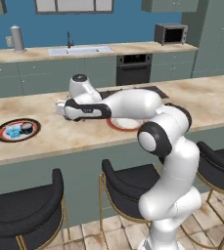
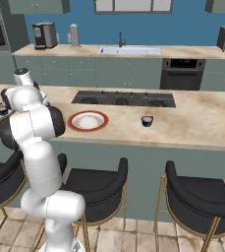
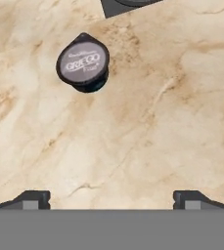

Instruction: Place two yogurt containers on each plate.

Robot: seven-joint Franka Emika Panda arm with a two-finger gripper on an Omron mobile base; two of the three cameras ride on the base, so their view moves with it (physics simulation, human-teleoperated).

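Note:
A dark yogurt container (image 3: 83, 63) with a grey lid stands on the marble counter ahead of my gripper (image 3: 112, 200), apart from it. The fingertips (image 3: 33, 199) are spread wide with nothing between them, so the gripper is open. From the left base, my hand (image 1: 60, 110) hovers over the counter between the two plates. The dark-edged plate (image 1: 1, 137) holds a light blue cup (image 1: 14, 131) and a dark cup (image 1: 27, 128). The white red-rimmed plate (image 2: 88, 120) is bare, and my arm partly covers it (image 1: 125, 124). Another dark cup (image 2: 147, 120) sits on the counter to its right.
A black cooktop (image 2: 124, 99) lies in the counter behind the white plate, and its corner (image 3: 128, 5) shows just beyond the nearest cup. Black bar stools (image 1: 128, 188) line the near side of the counter. A sink (image 1: 80, 50) and oven are on the back wall.

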